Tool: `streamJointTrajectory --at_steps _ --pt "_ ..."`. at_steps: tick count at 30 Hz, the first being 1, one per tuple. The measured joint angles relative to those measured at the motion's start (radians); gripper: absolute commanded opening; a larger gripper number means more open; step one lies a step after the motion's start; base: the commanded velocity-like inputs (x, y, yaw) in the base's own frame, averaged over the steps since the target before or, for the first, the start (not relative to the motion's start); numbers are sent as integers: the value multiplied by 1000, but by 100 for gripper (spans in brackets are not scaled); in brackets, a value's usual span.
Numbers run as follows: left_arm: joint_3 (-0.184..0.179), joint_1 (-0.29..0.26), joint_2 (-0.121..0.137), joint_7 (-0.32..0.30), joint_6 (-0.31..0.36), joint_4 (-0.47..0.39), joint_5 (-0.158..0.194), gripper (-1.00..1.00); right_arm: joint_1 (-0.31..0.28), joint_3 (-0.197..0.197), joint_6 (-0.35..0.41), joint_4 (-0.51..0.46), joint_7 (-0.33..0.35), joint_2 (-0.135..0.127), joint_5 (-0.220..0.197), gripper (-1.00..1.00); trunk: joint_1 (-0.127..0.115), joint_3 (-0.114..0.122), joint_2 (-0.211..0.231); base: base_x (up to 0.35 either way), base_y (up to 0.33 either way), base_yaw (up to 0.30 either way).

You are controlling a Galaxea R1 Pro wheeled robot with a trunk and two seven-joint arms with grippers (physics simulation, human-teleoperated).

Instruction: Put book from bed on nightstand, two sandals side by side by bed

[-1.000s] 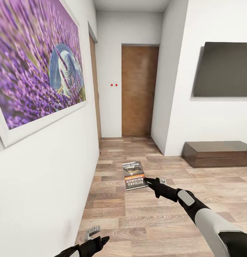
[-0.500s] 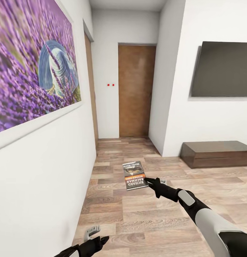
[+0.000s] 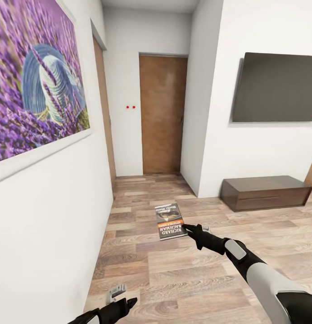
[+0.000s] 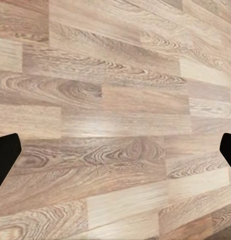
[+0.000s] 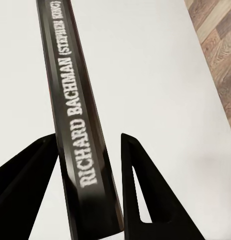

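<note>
Closest in, low down, the left gripper (image 3: 122,294) hangs above the wood floor (image 3: 196,279) with nothing in it. In its wrist view the two black fingertips (image 4: 5,157) sit far apart at the edges, with bare planks between them, so the jaws stand wide open.

A little further out, the right arm (image 3: 259,274) reaches forward and the right gripper (image 3: 188,228) has the book (image 3: 170,220) pinched by one corner. The book juts out ahead of the gripper, held flat in the air, cover up, well above the floor. Its dark end with "RICHARD BACHMAN" in white lies nearest the fingers; the picture on the cover is at the far end. In the right wrist view the dark spine (image 5: 78,125) runs straight out between the two black fingers (image 5: 138,185), which are closed against the book on either side.

Left of both grippers, a white wall (image 3: 47,225) carries a large purple lavender picture (image 3: 34,85). Beyond the book the floor narrows into a short hallway ending at a brown door (image 3: 162,114), with two small red dots (image 3: 130,107) on the wall beside it. Off to the right of the right gripper and further away, a low dark cabinet (image 3: 266,192) stands against the wall under a dark flat screen (image 3: 275,87).
</note>
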Motion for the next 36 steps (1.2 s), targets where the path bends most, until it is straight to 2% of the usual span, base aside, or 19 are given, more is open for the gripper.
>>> streamJointTrajectory --at_steps 17,36 --pt "0 0 0 0 0 0 0 100 0 1 -1 0 0 0 2 -100 0 0 0 142 0 -143" --pt "-1 0 0 0 0 0 0 100 0 1 -1 0 -2 0 4 -100 0 0 0 142 0 -196"
